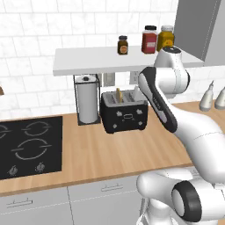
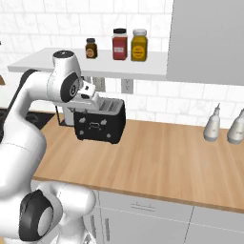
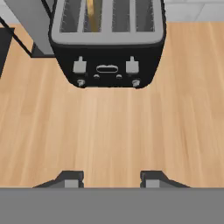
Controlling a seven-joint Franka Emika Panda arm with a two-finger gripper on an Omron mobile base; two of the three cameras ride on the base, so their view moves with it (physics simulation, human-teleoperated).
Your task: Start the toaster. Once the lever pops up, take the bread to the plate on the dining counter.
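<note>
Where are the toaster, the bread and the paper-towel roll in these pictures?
toaster (image 1: 124, 115): left base view, on its black front face.
bread (image 3: 91, 13): hand view, on the tan slice standing in a slot.
paper-towel roll (image 1: 87, 103): left base view, on the white roll's side.

The white arm (image 1: 193, 132) rises from the base at five o'clock, bends at its elbow and reaches toward eleven o'clock. In the hand view the gripper (image 3: 112, 179) points down at the worktop, its two fingertips (image 3: 72, 179) apart, holding nothing
</note>
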